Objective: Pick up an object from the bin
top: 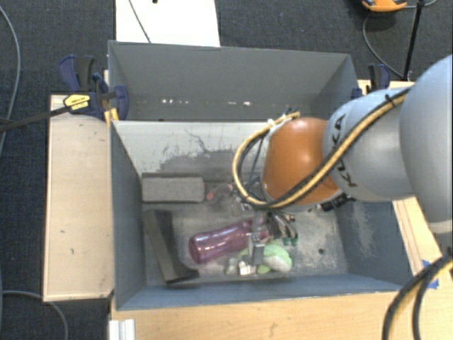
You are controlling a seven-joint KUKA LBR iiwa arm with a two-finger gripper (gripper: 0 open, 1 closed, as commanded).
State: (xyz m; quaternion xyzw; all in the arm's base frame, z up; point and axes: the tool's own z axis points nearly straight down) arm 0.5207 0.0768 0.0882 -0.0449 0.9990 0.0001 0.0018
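- A dark carpeted floor (42, 41) surrounds a grey metal bin (127, 211) with steep sloping walls, seen from above.
- The robot arm enters from the right. Its round orange cover (297, 161), looped with yellow and black cables, hangs over the bin's right half.
- The gripper (260, 246) reaches down to the bin floor at the near middle. Whether it is spread or closed cannot be told, as the wrist and clutter hide its tip.
- A translucent purple bottle (216, 242) lies on its side on the floor, its right end touching or just beside the gripper's left.
- A pale green and white lump (277, 259) lies just to the gripper's right, on the near side.
- A grey rectangular block (172, 189) lies at the far left.
- A dark flat slab (164, 250) leans along the left wall.
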